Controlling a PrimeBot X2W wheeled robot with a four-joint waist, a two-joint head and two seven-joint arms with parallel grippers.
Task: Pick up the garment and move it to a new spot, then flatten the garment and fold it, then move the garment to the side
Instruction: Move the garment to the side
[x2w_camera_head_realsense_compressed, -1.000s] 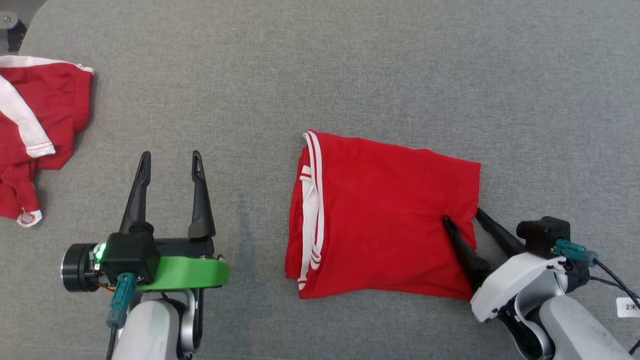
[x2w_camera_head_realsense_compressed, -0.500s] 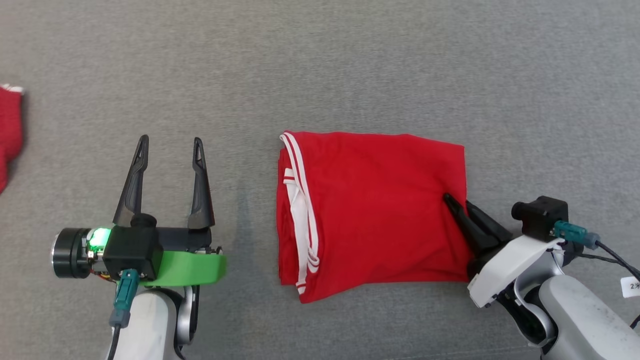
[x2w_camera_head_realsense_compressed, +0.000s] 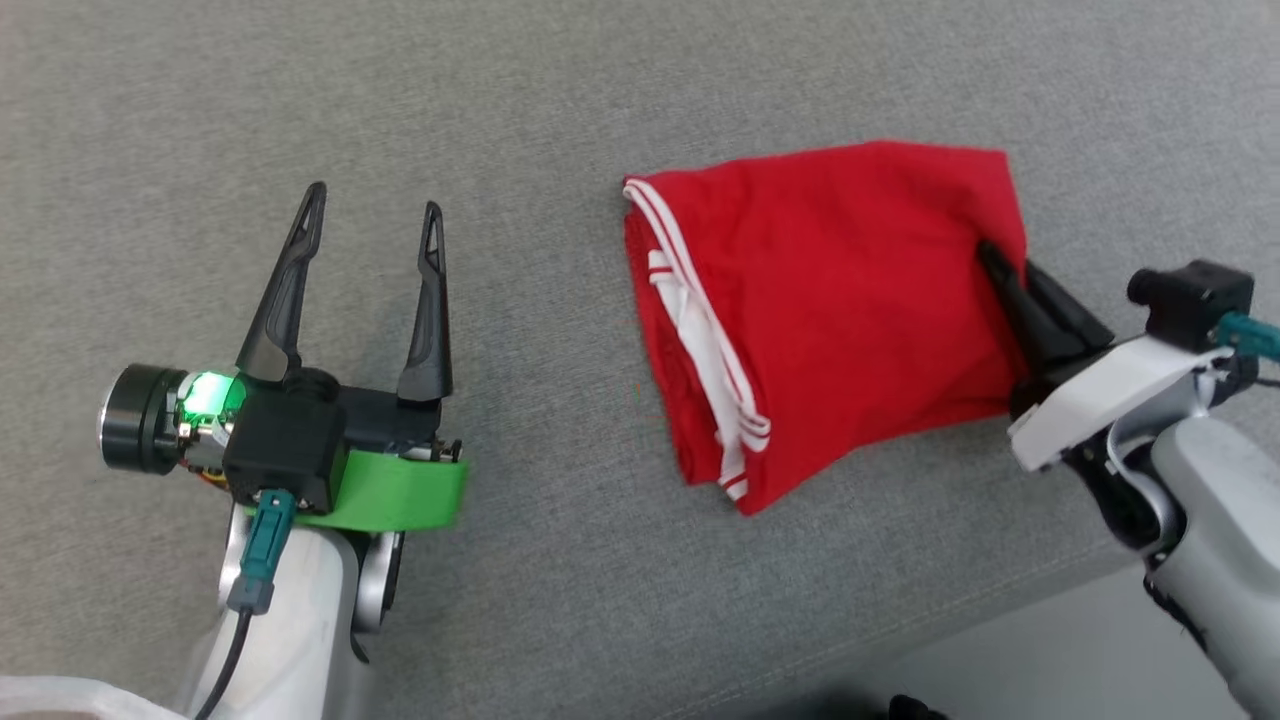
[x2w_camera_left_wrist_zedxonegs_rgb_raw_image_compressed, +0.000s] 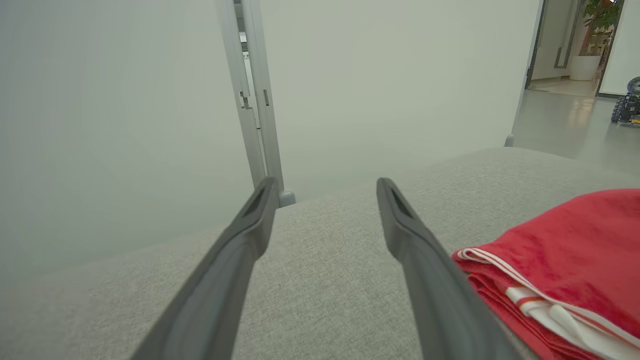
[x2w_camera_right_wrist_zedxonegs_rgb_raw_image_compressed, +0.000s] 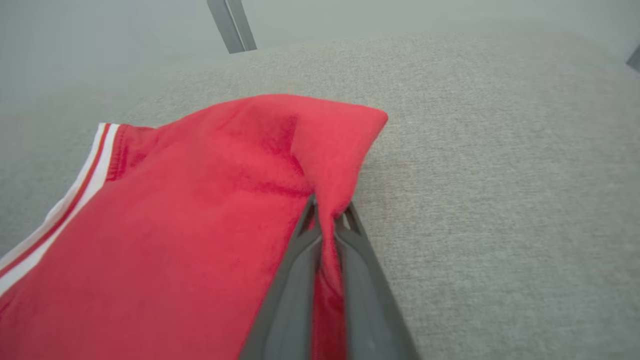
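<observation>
At frame right, the right gripper (x2w_camera_head_realsense_compressed: 1008, 262) is clamped on one edge of the folded red garment (x2w_camera_head_realsense_compressed: 840, 300); dragging it could pull the fold open. The left gripper (x2w_camera_head_realsense_compressed: 375, 205), at lower left, gapes empty.

Tabletop (x2w_camera_head_realsense_compressed: 560, 100) bare at 12 o'clock of garment (x2w_camera_head_realsense_compressed: 850, 300). Left end effector (x2w_camera_head_realsense_compressed: 375, 197) stands at 9, well apart; right end effector (x2w_camera_head_realsense_compressed: 1005, 262) grips at 3.

Garment (x2w_camera_head_realsense_compressed: 830, 300) probably hides a fingertip of the right claw (x2w_camera_head_realsense_compressed: 1006, 260).
</observation>
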